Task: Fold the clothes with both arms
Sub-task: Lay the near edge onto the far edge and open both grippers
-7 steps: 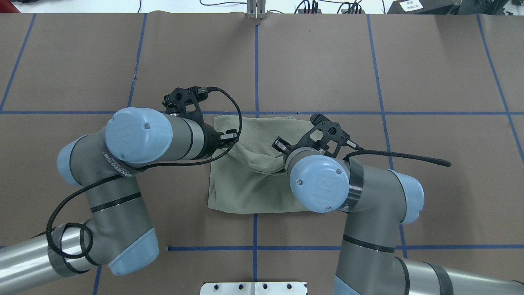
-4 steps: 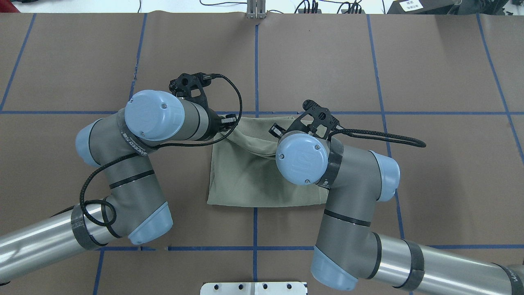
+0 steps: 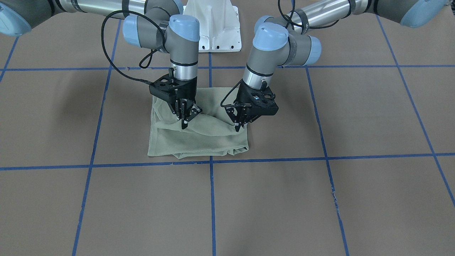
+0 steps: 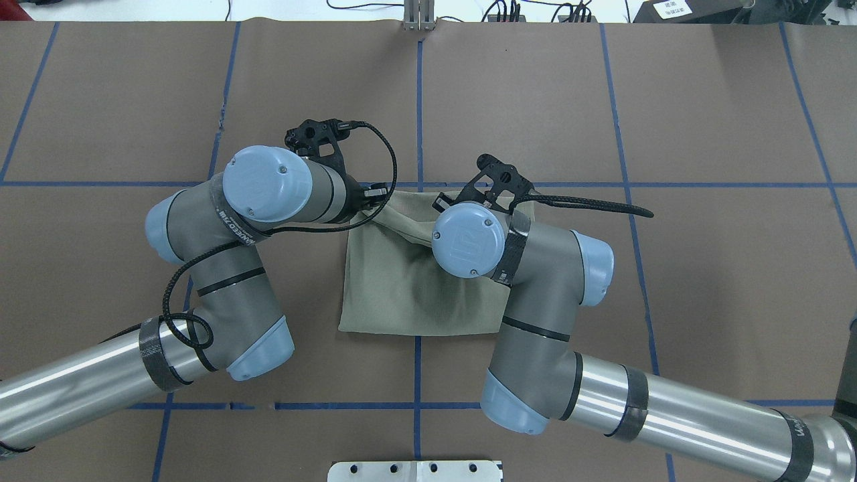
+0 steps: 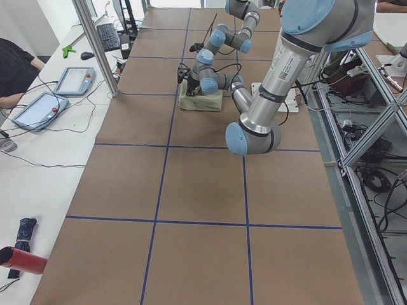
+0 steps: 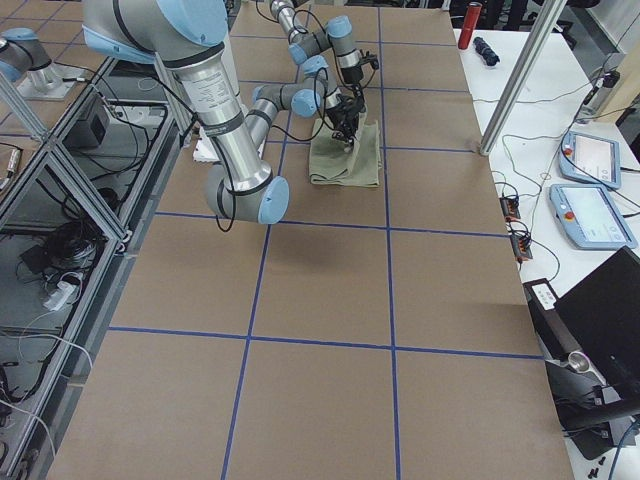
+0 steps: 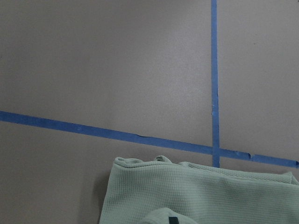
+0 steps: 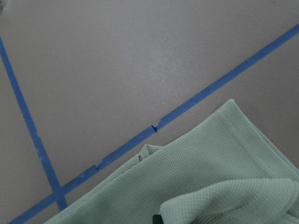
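Advanced farther across the shirt (image 3: 206, 142) since a second ago: left gripper (image 3: 238, 125) and right gripper (image 3: 184, 121), each clamped on its lifted edge.

Left arm (image 4: 214, 268): elbow bent, wrist angled down.
Right arm (image 4: 535, 314): mirrored, wrist down.
Left gripper (image 3: 239, 127): pinched closed.
Right gripper (image 3: 185, 122): pinched closed.

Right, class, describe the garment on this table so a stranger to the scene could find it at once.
Start from the brown table gridded with blue tape. Near its middle lies a folded pale-green shirt. It is the only cloth there, with the left end effector and right end effector pinching its top layer.
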`<state>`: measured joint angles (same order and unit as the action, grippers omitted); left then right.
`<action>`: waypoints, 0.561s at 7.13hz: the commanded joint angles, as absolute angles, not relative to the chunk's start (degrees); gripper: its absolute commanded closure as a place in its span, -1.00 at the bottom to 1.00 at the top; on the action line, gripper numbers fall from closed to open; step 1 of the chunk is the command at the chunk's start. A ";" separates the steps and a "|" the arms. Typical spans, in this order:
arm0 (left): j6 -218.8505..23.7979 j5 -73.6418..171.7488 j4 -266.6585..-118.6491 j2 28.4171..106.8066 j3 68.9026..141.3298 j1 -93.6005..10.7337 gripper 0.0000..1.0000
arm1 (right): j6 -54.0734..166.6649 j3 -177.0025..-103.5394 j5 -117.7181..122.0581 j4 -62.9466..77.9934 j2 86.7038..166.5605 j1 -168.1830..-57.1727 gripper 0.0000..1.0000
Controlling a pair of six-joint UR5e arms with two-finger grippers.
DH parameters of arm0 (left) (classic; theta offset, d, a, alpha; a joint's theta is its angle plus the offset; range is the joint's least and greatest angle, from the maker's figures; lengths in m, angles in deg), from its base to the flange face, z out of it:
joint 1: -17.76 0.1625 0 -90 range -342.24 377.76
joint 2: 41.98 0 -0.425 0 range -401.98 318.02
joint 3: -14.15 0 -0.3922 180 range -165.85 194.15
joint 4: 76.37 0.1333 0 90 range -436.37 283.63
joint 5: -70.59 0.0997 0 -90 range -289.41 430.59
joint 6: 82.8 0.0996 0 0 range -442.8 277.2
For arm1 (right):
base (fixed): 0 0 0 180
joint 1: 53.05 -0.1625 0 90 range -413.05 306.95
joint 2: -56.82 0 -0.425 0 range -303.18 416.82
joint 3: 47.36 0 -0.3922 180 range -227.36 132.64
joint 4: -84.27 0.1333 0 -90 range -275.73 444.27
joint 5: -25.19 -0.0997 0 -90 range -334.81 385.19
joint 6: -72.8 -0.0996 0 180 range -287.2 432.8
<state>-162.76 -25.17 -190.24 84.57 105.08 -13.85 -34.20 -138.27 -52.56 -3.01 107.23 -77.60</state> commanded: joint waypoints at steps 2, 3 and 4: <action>-152.72 -26.00 -190.55 83.88 105.99 -16.67 -1.00 | -24.54 -138.23 -60.10 -1.78 106.92 -82.47 -1.00; -146.75 -30.79 -190.63 83.27 106.17 -20.26 -1.00 | -22.50 -141.11 -61.37 -2.12 107.62 -82.92 -1.00; -143.56 -34.67 -190.81 79.96 108.26 -22.21 -1.00 | -22.39 -142.54 -61.03 -2.30 107.89 -82.67 -1.00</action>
<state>-148.77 -30.06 -190.66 82.73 106.51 -19.24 -23.83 -140.29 -60.09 -2.06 107.44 -82.32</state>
